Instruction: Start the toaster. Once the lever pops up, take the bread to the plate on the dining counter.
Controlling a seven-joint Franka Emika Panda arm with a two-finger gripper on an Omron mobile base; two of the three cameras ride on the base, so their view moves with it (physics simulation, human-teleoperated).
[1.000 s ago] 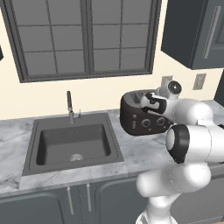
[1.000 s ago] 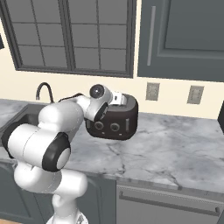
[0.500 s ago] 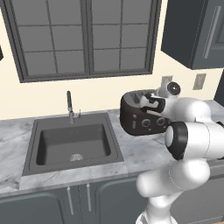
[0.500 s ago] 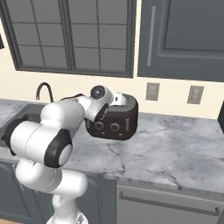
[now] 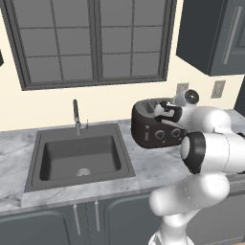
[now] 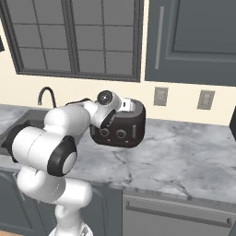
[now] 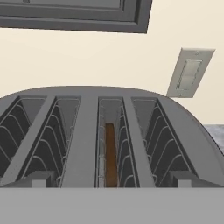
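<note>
A: How far are we with the task?

B: We think we are near the beginning, or waiting. The bread sits deep in the third slot from the left of the toaster, well below the top. We cannot tell if the lever is down; we do not see it clearly. The carrying to the plate is not yet done.

A: And the gripper?

B: Its two fingers stand wide apart and hold nothing, just above the toaster's front edge.

A: How does the toaster look?

B: Dark and rounded, with four wired slots and two silvery knobs, on the marble worktop right of the sink.
</note>
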